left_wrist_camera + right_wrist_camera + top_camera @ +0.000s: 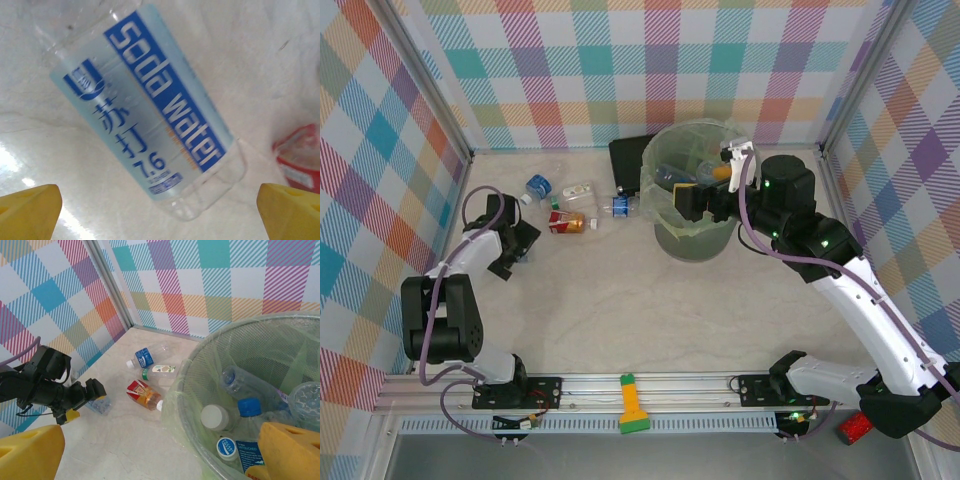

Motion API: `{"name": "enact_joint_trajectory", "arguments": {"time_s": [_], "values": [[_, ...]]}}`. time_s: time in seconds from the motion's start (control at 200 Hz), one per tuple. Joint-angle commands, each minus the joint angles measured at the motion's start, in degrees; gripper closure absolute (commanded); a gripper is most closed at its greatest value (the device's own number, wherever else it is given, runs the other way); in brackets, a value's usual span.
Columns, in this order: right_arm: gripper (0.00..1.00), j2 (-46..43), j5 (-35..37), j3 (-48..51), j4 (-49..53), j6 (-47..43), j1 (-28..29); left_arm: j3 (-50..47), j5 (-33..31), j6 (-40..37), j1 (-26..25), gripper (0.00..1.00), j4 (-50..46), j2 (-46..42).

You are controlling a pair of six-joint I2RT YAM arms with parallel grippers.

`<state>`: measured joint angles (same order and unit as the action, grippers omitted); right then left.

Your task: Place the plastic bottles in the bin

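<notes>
A clear bottle with a blue "soda water" label point(150, 110) lies flat on the white table. My left gripper point(160, 212) hovers just over its base end, open, with its yellow fingertips point(30, 210) wide on either side and not touching it. From the right wrist the same bottle point(100, 404) sits under the left gripper point(75, 395). The round green-lined bin point(672, 235) holds several bottles, one with a blue cap point(250, 407). My right gripper point(160, 452) is open and empty above the bin's near rim point(187, 375). A red-labelled bottle point(565, 222) lies between them.
More bottles lie on the table left of the bin: a blue-labelled one point(538, 186), a white-labelled one point(578, 190) and another blue one point(620, 206). A flat black object point(630, 155) lies just left of the bin. Checked walls close in three sides.
</notes>
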<state>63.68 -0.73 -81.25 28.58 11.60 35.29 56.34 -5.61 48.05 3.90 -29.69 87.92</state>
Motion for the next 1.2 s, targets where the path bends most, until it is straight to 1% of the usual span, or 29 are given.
{"name": "enact_joint_trajectory", "arguments": {"time_s": [0.0, 0.175, 0.38, 0.495, 0.6, 0.73, 0.785, 0.86, 0.935, 1.095, 1.195], "values": [[0.01, 0.2, -0.7, -0.1, -1.1, 0.5, 0.3, 3.3, -1.6, 5.5, 0.7, 0.0, -0.8, 3.6], [0.01, -0.1, -0.3, 0.0, -0.7, 0.2, 0.2, 5.3, -4.0, 9.4, 1.0, 0.01, -1.6, 7.2], [0.01, 0.0, 0.0, 0.0, -1.2, -0.1, 0.2, 5.8, -4.7, 10.1, 1.1, 0.01, -3.9, 9.8], [0.01, 0.4, -0.3, 0.1, -1.2, -0.1, 0.2, 4.4, -3.8, 9.8, 1.2, 0.0, -1.8, 10.4], [0.01, 0.4, -0.2, 0.1, -1.1, -0.1, 0.2, 3.9, -2.9, 9.6, 1.3, 0.07, -0.1, 11.0], [0.01, 0.0, 0.2, 0.3, -1.1, -0.1, 0.2, 3.7, -2.4, 9.1, 1.3, 0.23, 1.0, 11.1], [0.01, -0.1, 0.4, 0.4, -1.2, -0.2, 0.2, 3.1, -2.2, 8.8, 1.3, 0.27, 1.7, 10.7], [0.01, -0.1, 0.2, 0.4, -1.1, 0.0, 0.2, 2.8, -2.4, 8.2, 1.3, 0.28, 1.6, 9.8], [0.01, 0.0, 0.1, 0.5, -1.2, 0.2, 0.3, 2.2, -2.5, 7.2, 1.3, 0.36, 1.6, 8.4], [0.01, 0.0, -0.3, 0.5, -1.3, 0.5, 0.2, 1.0, -2.9, 3.6, 0.7, 0.37, 1.5, 3.7], [0.01, 0.0, -0.5, 0.7, -1.6, 1.0, 0.3, 0.5, -2.9, 0.4, -0.6, 0.37, 1.5, 0.1]]}}
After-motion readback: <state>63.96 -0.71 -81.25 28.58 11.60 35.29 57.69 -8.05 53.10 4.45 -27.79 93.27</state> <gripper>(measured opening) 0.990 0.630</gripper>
